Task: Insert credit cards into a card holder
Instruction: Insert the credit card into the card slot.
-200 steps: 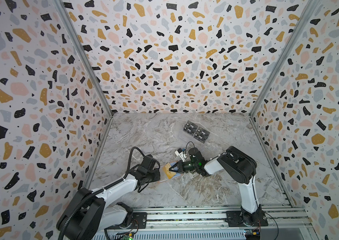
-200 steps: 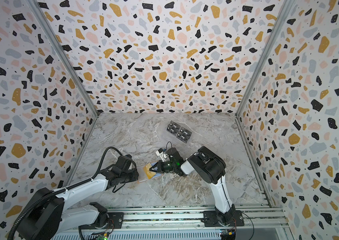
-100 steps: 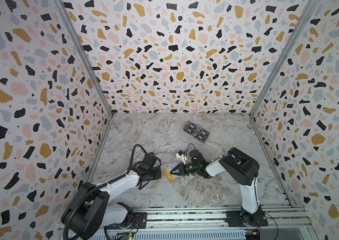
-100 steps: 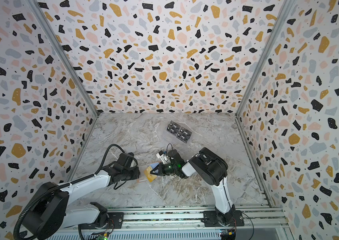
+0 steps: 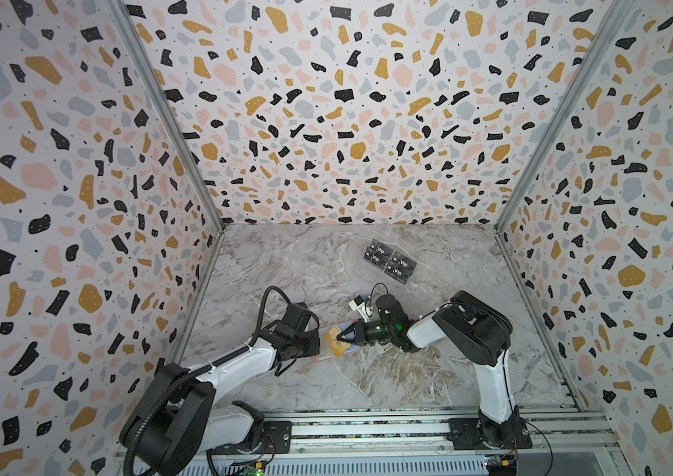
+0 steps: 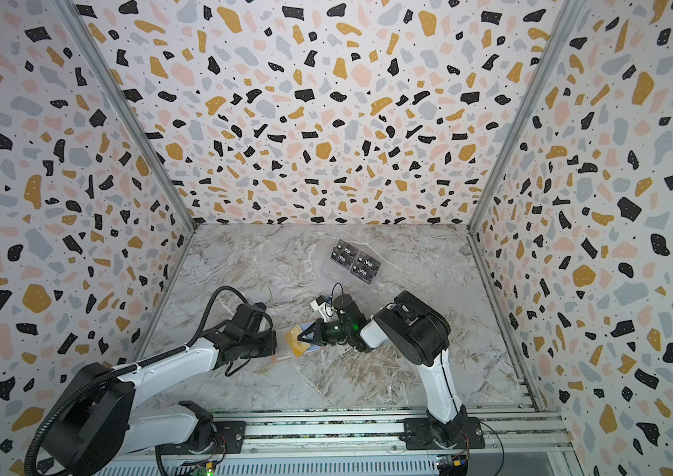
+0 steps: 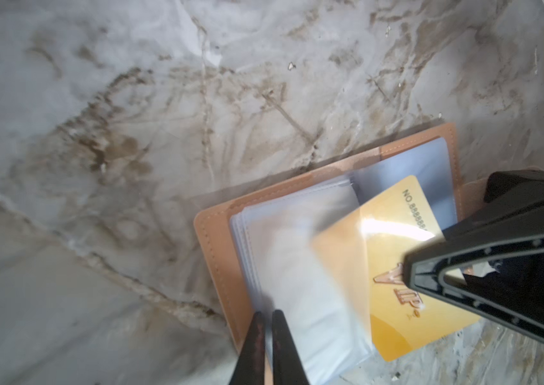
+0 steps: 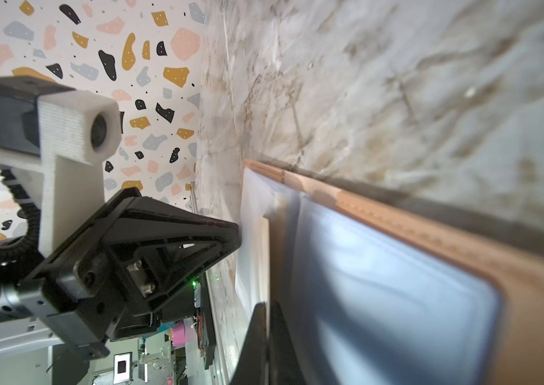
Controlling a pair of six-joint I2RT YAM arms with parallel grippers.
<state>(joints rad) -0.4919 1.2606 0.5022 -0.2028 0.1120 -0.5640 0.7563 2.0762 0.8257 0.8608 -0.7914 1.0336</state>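
Observation:
The card holder [image 7: 217, 253] lies open on the marble floor, a peach-pink cover with clear bluish sleeves [image 8: 380, 273]. My left gripper [image 7: 268, 315] is shut on the edge of one clear sleeve, which stands lifted off the stack; its tip [image 8: 238, 230] shows against that sleeve. My right gripper [image 8: 267, 308] is shut on a gold credit card [image 7: 393, 266], held tilted over the holder with one corner under the lifted sleeve. In both top views the right gripper is at the card [image 6: 297, 344] and the left one is to the left of it, with a gap between. No other gold cards show.
A clear tiered stand with black "Vip" cards [image 5: 390, 261] [image 6: 355, 261] stands farther back on the floor. Terrazzo-patterned walls close in three sides, and the arms' base rail [image 5: 367, 428] runs along the front edge.
My left jaws have closed further on the sleeve's edge. The right gripper has held the gold card over the holder, with only a small shift.

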